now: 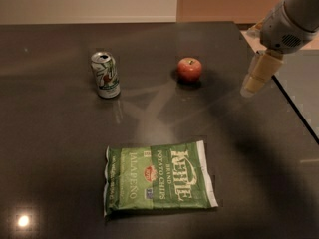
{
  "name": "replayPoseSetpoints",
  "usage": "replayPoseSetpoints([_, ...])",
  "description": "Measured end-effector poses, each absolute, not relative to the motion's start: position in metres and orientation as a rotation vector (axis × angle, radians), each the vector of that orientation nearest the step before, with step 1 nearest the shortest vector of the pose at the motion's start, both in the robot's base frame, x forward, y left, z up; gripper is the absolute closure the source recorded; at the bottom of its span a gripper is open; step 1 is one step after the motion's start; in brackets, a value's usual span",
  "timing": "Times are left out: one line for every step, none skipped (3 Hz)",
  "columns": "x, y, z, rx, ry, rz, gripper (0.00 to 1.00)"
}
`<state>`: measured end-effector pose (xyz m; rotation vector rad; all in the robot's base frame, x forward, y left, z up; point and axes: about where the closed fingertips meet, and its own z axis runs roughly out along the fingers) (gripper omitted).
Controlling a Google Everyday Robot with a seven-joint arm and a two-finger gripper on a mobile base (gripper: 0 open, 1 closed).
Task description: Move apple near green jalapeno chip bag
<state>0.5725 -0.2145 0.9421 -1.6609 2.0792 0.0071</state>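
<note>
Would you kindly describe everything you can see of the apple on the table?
The apple is small, round and red, with a yellowish patch near the top and a short stem. Its skin looks smooth and slightly glossy. It sits upright on the dark table, touching nothing else. In the camera view it is right of the soda can and well beyond the green jalapeno chip bag. The end effector hovers off to its right, apart from it.
</note>
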Motion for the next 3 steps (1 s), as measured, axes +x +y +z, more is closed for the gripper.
replayPoseSetpoints([0.612,-0.204,0.927,-1.629,2.077,0.061,0.0])
replayPoseSetpoints([0.647,-0.191,0.909,-1.597,2.09,0.132,0.0])
replayPoseSetpoints([0.672,-0.179,0.891,-1.561,2.12,0.196,0.0])
